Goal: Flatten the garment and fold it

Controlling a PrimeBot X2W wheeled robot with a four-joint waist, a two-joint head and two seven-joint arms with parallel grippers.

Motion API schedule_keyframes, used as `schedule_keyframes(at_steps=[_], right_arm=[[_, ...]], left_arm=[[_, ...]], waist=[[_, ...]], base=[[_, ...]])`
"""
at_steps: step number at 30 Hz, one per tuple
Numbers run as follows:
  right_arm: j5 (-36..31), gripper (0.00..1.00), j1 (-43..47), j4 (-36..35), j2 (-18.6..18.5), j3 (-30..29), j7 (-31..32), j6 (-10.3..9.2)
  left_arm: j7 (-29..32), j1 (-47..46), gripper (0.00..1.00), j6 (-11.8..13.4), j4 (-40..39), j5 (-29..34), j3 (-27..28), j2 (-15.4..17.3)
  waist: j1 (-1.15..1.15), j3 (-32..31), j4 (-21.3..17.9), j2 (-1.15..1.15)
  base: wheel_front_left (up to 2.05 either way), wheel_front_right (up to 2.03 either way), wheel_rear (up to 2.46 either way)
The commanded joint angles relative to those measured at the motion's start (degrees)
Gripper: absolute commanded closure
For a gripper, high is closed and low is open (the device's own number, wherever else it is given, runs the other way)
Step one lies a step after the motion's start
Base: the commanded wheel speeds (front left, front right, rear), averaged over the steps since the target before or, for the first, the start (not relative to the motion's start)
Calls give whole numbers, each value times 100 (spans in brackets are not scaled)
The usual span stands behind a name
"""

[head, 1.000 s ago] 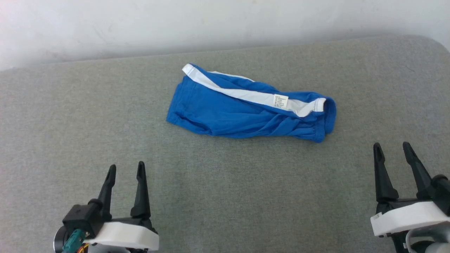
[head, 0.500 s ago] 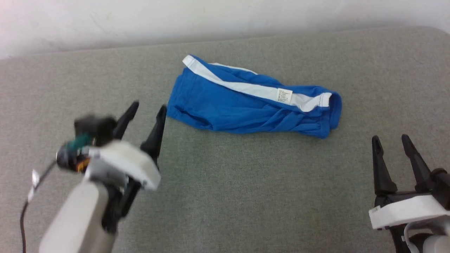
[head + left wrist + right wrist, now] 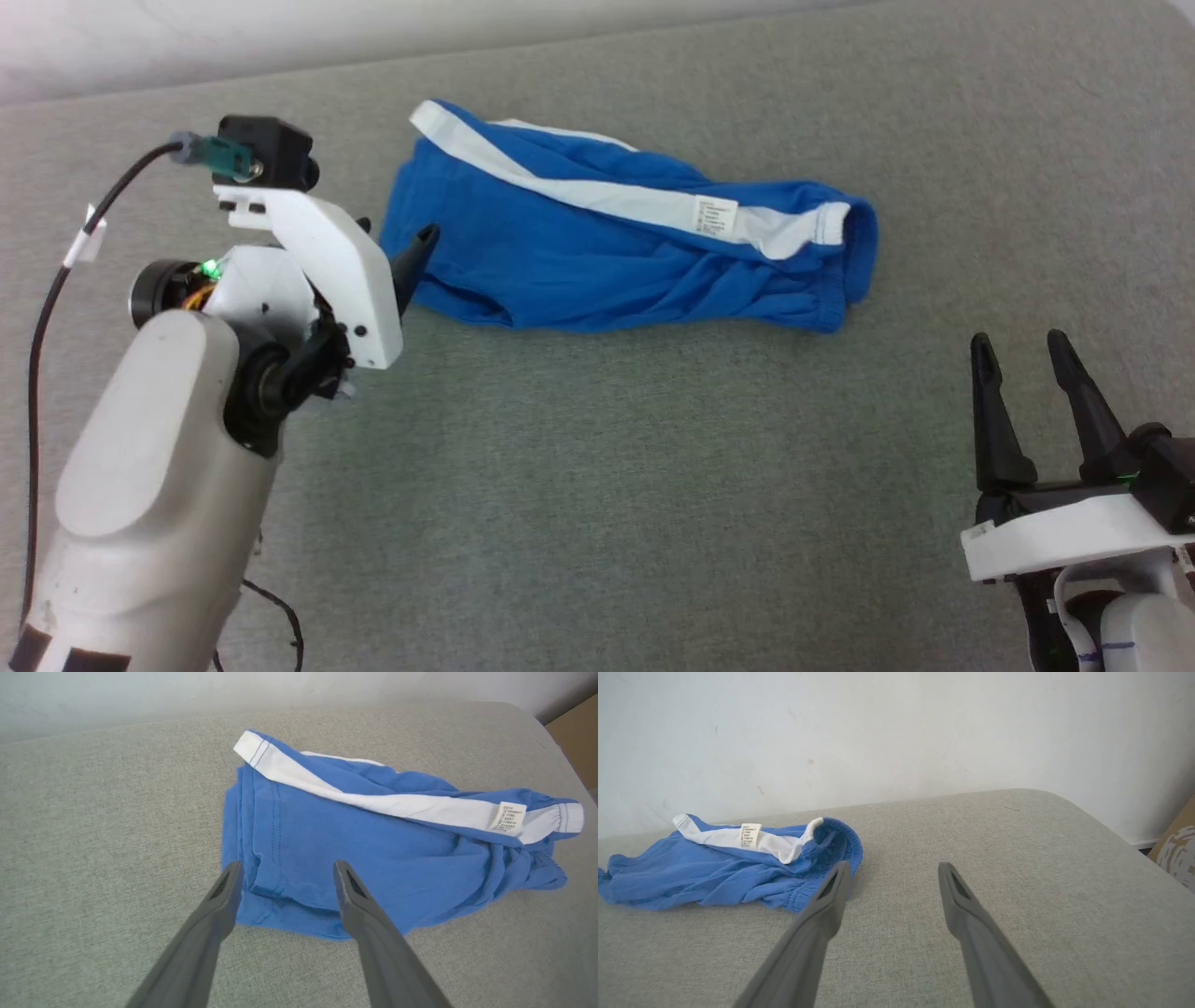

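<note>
The garment (image 3: 616,252), bright blue shorts with a white side stripe and a small white tag (image 3: 714,215), lies crumpled and partly doubled over on the grey cushion. No print shows on it. My left gripper (image 3: 394,231) is open at its left end. In the left wrist view the left gripper (image 3: 287,865) has its two fingers either side of the near left hem corner of the garment (image 3: 373,849), just above the cloth. My right gripper (image 3: 1019,343) is open and holds nothing, below and to the right of the waistband end. In the right wrist view the right gripper (image 3: 894,865) points past the garment (image 3: 714,877).
The grey fabric surface (image 3: 597,485) runs wide in front of the shorts. A white wall (image 3: 878,732) closes the back. The surface's far right corner is rounded, with a cardboard box (image 3: 1176,849) beyond it. A black cable (image 3: 56,280) hangs from my left wrist.
My left arm has risen from the lower left and reached forward to the garment's left edge. The head camera has shifted, so the garment sits higher in view. The right gripper has come down a little.
</note>
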Motion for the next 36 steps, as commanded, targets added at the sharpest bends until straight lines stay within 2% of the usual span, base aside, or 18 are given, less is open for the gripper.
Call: schedule_keyframes(at_steps=[1,7,16,18,19,20,27,36], right_arm=[[46,0,-101,40,-9,15,-56,-5],[88,0,-221,154,-9,59,-160,-5],[71,0,-309,205,-9,49,-195,-5],[52,0,-342,215,-9,62,-180,-5],[39,0,-363,212,-9,73,-167,-5],[16,0,-386,203,-9,92,-152,-5],[-282,0,-669,34,-9,320,228,-5],[-161,0,-1238,275,-9,867,1807,-5]], left_arm=[[68,-105,0,31,63,2,-11,54],[250,-263,0,275,360,185,-19,207],[810,-238,0,626,663,36,8,181],[1000,-162,50,669,689,-30,-12,185],[1036,-130,90,663,672,-54,-17,191],[1046,-100,100,654,649,-97,-2,184],[738,-16,100,623,564,-308,171,33],[497,-88,100,512,653,-366,116,-163]], waist=[[-1,202,-181,0],[-1,420,-316,0],[-1,552,-337,0],[-1,559,-330,0],[-1,562,-324,0],[-1,563,-318,0],[-1,459,-187,0],[-1,430,8,0]], base=[[0,0,0],[0,0,0],[0,0,0],[0,0,0],[0,0,0],[0,0,0],[0,0,0],[0,0,0]])
